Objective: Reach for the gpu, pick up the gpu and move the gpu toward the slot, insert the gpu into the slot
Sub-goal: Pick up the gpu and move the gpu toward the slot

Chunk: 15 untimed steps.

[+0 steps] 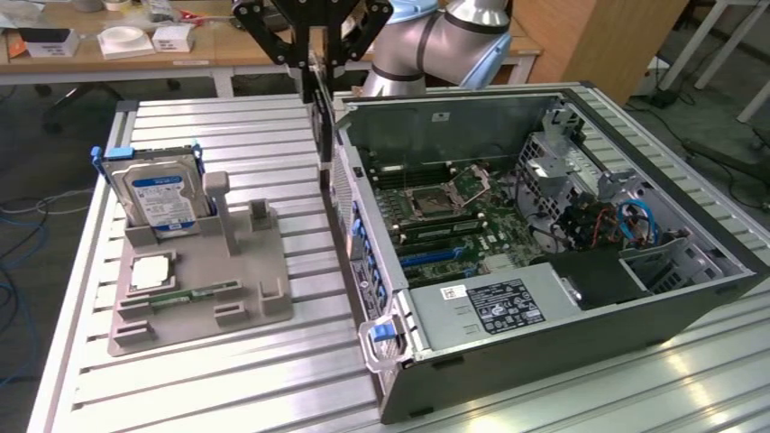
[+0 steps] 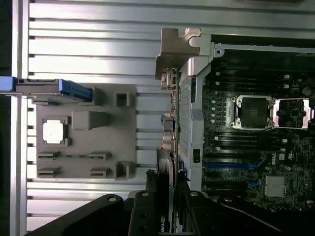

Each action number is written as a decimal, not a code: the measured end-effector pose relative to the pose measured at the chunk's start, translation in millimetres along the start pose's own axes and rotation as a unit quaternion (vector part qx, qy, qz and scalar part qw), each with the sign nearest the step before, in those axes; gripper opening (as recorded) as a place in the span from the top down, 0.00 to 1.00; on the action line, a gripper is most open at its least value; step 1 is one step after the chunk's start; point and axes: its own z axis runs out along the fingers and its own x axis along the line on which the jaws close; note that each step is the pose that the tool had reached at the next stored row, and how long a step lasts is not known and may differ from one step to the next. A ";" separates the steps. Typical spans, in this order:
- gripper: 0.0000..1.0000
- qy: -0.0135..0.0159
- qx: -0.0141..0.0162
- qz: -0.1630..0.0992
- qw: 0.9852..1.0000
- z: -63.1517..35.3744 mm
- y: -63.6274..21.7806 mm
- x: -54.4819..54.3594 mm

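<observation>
Open case [image 1: 517, 361] nearest, slot inside hard to pick out. Grey tray [image 1: 180, 317] beside it, hard drive [image 1: 162, 194] upright at its far end. Behind, gripper [image 1: 319, 68] clenched on gpu [image 1: 323, 126]. The card hangs edge-on (face hidden) just outside the case wall, on the exterior view's left. Gripper top cut off.

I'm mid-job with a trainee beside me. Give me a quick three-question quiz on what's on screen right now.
1. True or false: the gpu is already seated inside the computer case.
2. Where is the hard drive? A) inside the case B) standing on edge in the grey holder C) in the gripper
3. Fill in: the case lies with its open side facing ____.

Key: 1 false, the gripper holds it in the air just outside the case wall; 2 B; 3 up.
</observation>
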 end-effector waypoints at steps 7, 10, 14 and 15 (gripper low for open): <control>0.74 0.000 0.000 0.000 1.000 -0.5 -0.1 -15.8; 0.74 0.000 0.000 0.000 1.000 -0.6 -0.2 -24.3; 0.74 0.000 0.000 0.001 1.000 -0.5 -0.3 -34.0; 0.74 0.000 0.000 0.001 1.000 -0.5 -0.3 -36.2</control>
